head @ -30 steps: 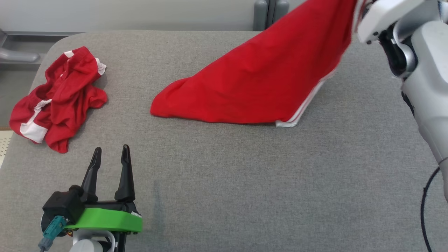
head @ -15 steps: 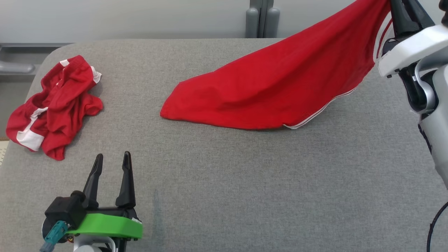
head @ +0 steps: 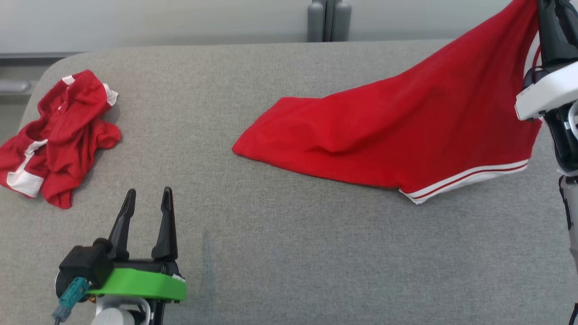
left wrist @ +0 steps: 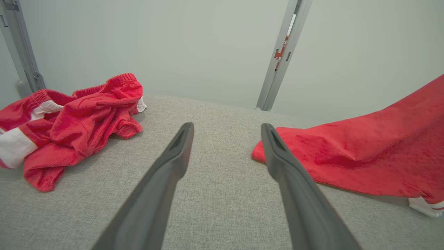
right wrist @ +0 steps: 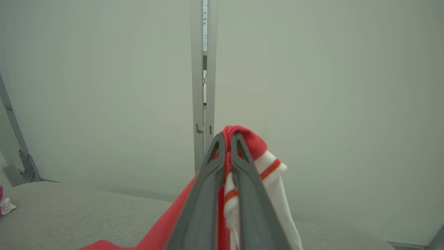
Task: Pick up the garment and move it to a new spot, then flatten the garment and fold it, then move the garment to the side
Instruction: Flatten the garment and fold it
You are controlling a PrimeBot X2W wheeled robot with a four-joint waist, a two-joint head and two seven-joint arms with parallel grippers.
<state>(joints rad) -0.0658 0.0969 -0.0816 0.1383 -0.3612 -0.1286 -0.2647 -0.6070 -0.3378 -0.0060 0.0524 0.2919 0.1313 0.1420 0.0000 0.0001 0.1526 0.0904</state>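
Right gripper (right wrist: pixel 227 137) pinched tight on a corner of the red garment (head: pixel 406 131), held high; the cloth slopes leftward onto the table (head: pixel 289 253), toward the left gripper (head: pixel 147 198) (fingers parted, empty).

The right gripper (head: pixel 552 27) is holding the red garment (head: pixel 406 135) by 1 corner — the rest is draping onto the table (head: pixel 316 253).

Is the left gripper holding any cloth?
No, the left gripper is open, with bare table between its fingers.
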